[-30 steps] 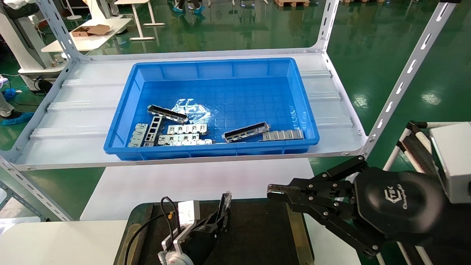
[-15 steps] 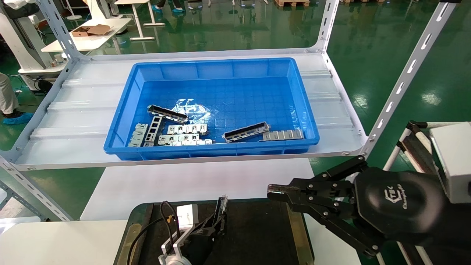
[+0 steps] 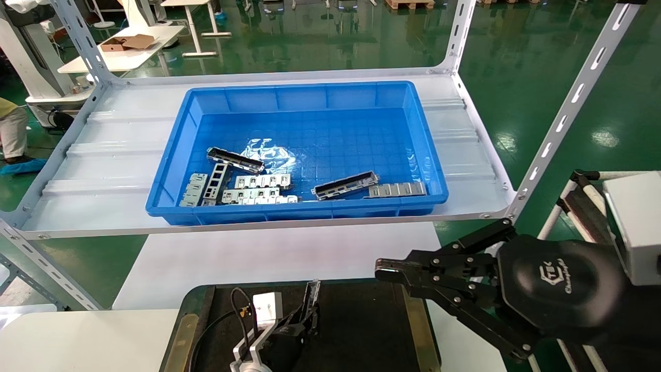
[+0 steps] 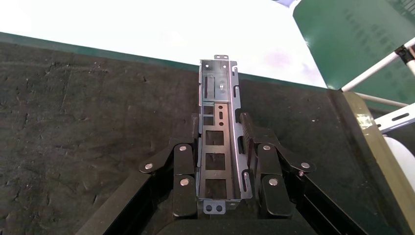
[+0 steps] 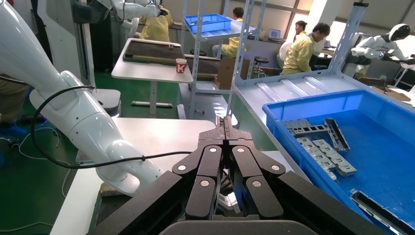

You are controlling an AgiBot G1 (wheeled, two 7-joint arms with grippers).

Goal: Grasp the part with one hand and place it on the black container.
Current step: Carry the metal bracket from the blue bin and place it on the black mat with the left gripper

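Left gripper (image 4: 222, 161) low over the black container (image 3: 361, 330), fingers (image 4: 183, 171) clamped on the part (image 4: 220, 132) pointing away above the tray; right gripper (image 3: 384, 268) parked alongside, fingers pressed together.

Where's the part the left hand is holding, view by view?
Head view: the part stands tilted at bottom centre, pinched in the left hand above the black container.
Left wrist view: centre of the picture, the part runs lengthwise between the fingers.
Right wrist view: I can't make it out there.
Shared landmark: the black container under the part.
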